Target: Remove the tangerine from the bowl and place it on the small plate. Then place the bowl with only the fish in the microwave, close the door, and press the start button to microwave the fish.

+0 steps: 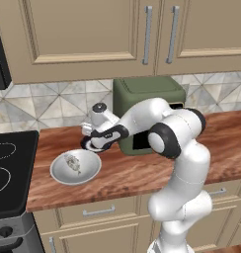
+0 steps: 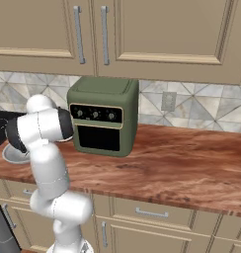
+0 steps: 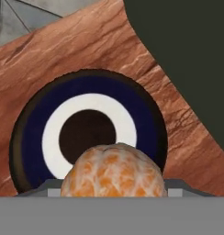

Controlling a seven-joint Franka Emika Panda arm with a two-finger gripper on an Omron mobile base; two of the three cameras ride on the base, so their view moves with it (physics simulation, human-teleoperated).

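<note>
Tangerine (image 3: 111,172) sits closest to the hand camera, clamped in the end effector (image 1: 91,142), directly above the small plate (image 3: 31,133) on the wooden tabletop (image 1: 142,168). From the left base view, the bowl (image 1: 75,167) rests on the tabletop just in front-left of the end effector, with the fish (image 1: 73,162) inside. Behind the arm stands the olive-green oven (image 2: 103,116), against the tiled backsplash (image 2: 201,111).
</note>
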